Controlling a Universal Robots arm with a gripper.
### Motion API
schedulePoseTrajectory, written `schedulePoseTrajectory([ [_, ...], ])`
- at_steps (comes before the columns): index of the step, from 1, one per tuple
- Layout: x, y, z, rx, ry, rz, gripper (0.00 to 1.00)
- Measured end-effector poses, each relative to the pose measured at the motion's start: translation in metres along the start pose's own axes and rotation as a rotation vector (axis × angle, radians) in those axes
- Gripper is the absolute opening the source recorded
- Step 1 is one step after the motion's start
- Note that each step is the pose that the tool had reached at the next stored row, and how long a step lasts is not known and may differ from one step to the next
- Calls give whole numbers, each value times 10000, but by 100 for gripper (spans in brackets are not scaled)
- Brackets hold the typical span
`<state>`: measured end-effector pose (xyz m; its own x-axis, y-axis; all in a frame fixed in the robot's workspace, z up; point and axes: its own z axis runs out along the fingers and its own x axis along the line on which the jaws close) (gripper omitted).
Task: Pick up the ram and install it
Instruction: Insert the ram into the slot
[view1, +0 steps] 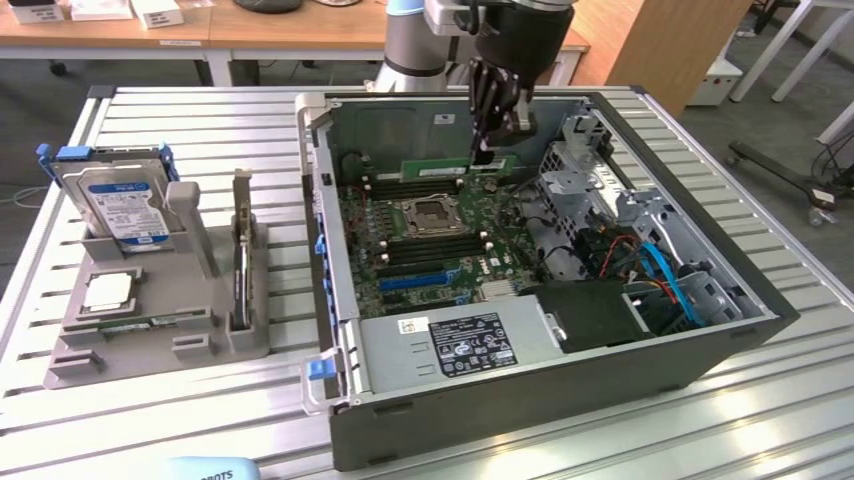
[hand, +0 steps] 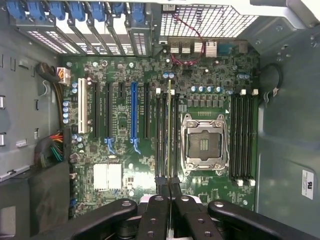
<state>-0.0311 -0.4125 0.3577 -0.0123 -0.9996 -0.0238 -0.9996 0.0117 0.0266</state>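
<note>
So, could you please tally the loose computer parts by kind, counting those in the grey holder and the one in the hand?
Hard drive: 1
Processor chip: 1
Upright expansion card: 1
Ram sticks: 2, the ram gripped by the hand and a spare stick lying in the grey holder
Total: 5

We see a ribbed metal counter (view1: 200, 130) carrying an open computer case (view1: 534, 410) toward three o'clock, a grey parts holder (view1: 74, 368) at nine, and a pale blue object (view1: 200, 468) at seven on its edge
</note>
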Motion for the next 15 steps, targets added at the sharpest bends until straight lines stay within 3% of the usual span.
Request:
schedulePoseTrajectory([
  [15, 4, -5, 172, 1, 0, 1, 11],
])
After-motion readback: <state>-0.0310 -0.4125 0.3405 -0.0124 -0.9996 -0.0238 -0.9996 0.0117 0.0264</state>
